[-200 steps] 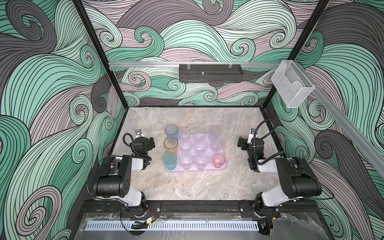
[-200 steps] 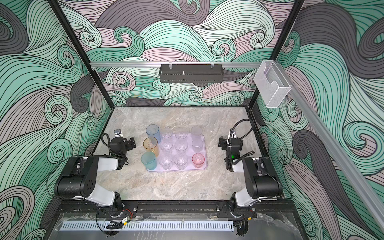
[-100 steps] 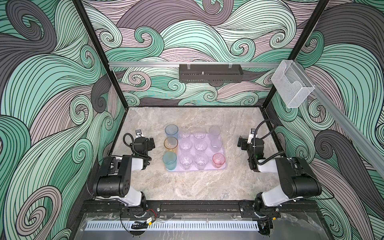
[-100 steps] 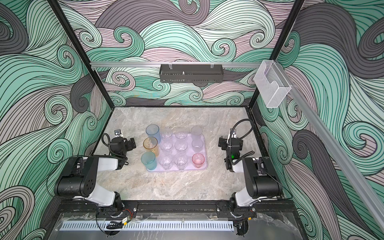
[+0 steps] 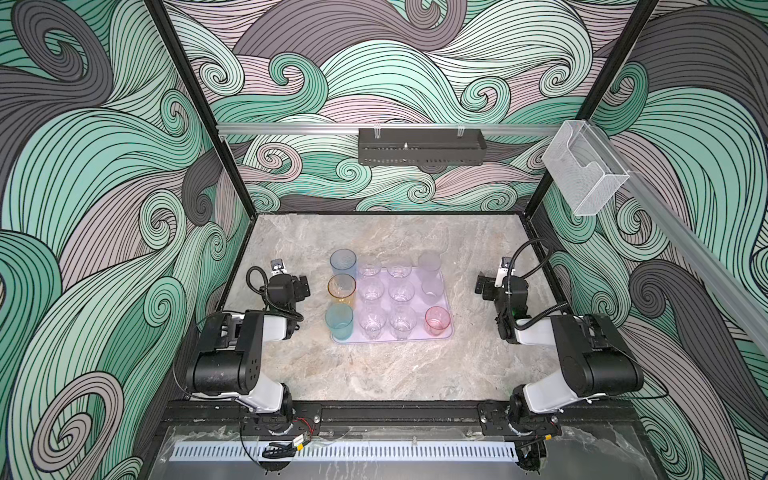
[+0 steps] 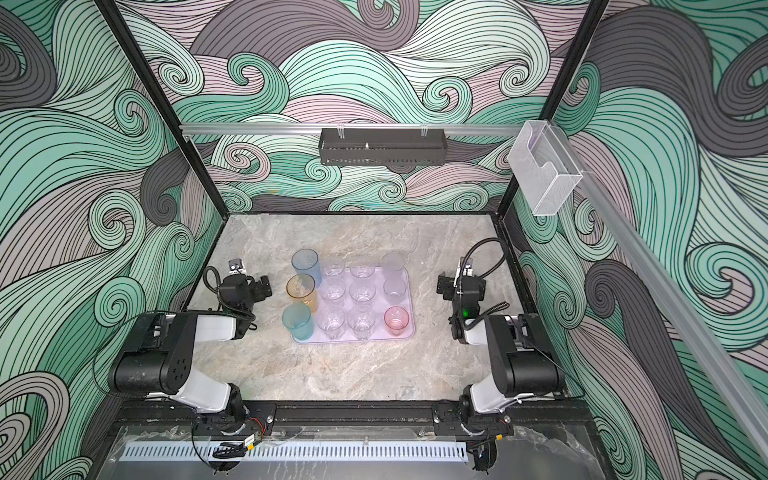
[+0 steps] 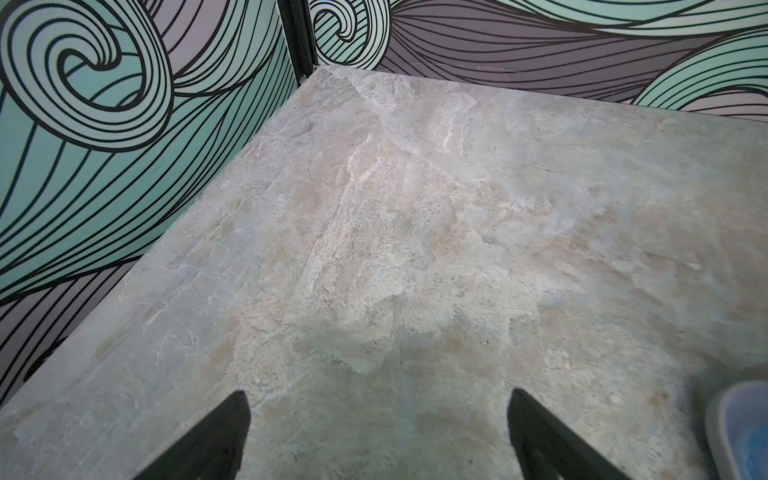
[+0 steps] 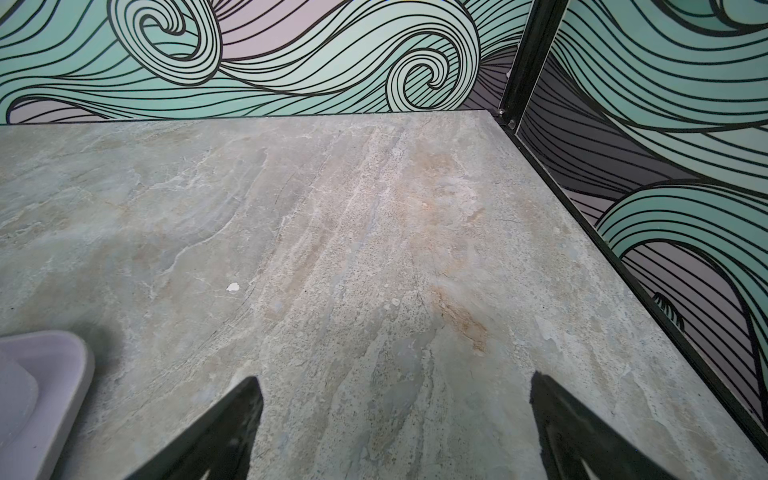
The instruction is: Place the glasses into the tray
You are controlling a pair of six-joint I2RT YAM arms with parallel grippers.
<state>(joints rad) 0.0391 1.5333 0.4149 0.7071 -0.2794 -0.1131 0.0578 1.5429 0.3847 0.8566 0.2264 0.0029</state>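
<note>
A: Starting at the left of the frame, what is the left gripper (image 5: 302, 286) doing?

B: It hovers low over bare table (image 5: 374, 374) just left of the tray (image 5: 390, 341). Its jaws are spread wide with nothing between them, and its wrist view shows only table in the gap. It looks parked clear so that it knocks nothing over.

A: And the glasses (image 5: 400, 291)?

B: All twelve stand upright in the tray at the frame's centre, in a neat grid. The left column is the blue tumbler (image 5: 343, 264), amber tumbler (image 5: 341, 289) and teal tumbler (image 5: 339, 321), hard against the left rim. Whether their bases sit fully inside the rim cannot be told. Next come two columns of clear glasses (image 5: 371, 291), then the frosted grey cups (image 5: 430, 267), with the pink cup (image 5: 437, 321) at the lower right corner. The spacing probably leaves each cup reachable from above.

A: The right side?

B: The right gripper (image 5: 482, 286) is likewise fully open and empty, standing apart from the tray's right rim. No cup stands on the table, so the task looks finished.

A: Anything in the way?

B: Nothing near. A black rack (image 5: 420, 146) hangs on the back wall at upper centre and a clear box (image 5: 584, 174) at upper right, both well above the work.
</note>
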